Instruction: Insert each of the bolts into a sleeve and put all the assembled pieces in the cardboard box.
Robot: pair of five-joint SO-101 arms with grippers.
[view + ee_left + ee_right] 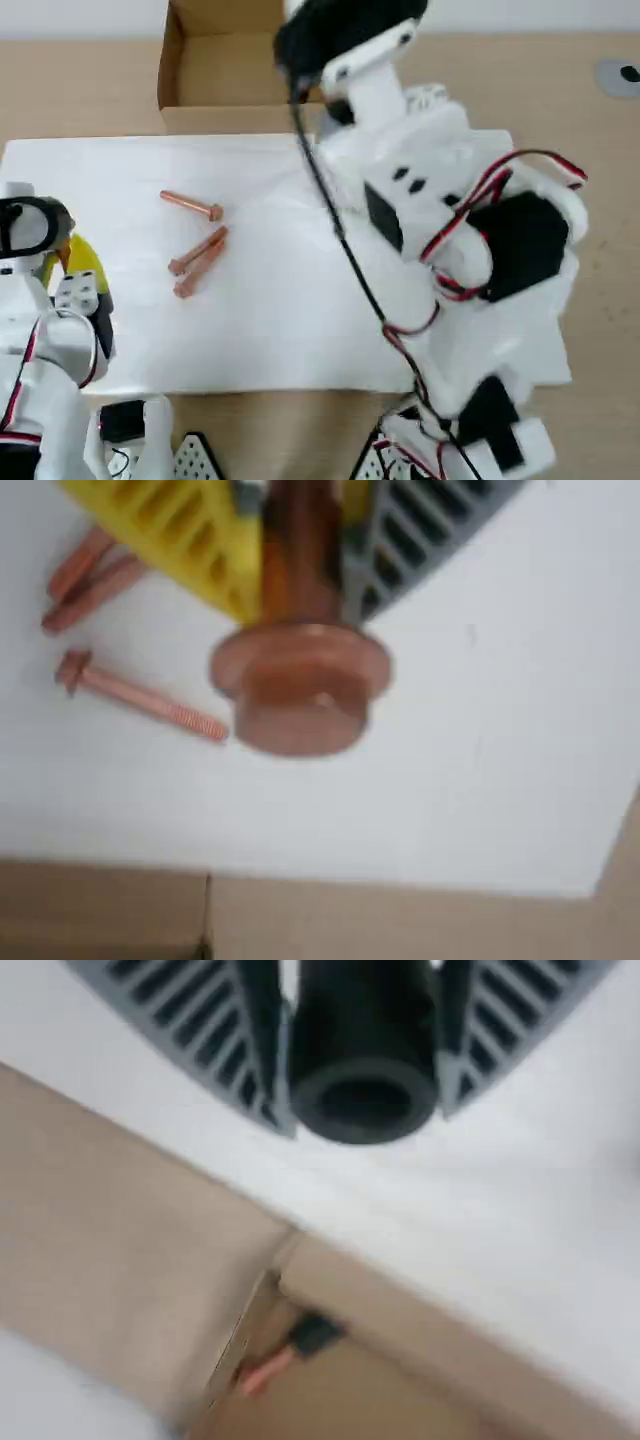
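Copper bolt (300, 685) sits clamped by its shank in the left gripper (300, 600), well apart from the cardboard box (171, 70); black sleeve (362, 1070) is pinched in the right gripper (362, 1105) just beside that box's near wall: insertion step looks pending, needing shank and bore brought coaxial.

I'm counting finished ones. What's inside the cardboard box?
One assembled piece lies in the cardboard box: a copper bolt in a black sleeve. The rest of the inside is hidden by its walls and an arm.
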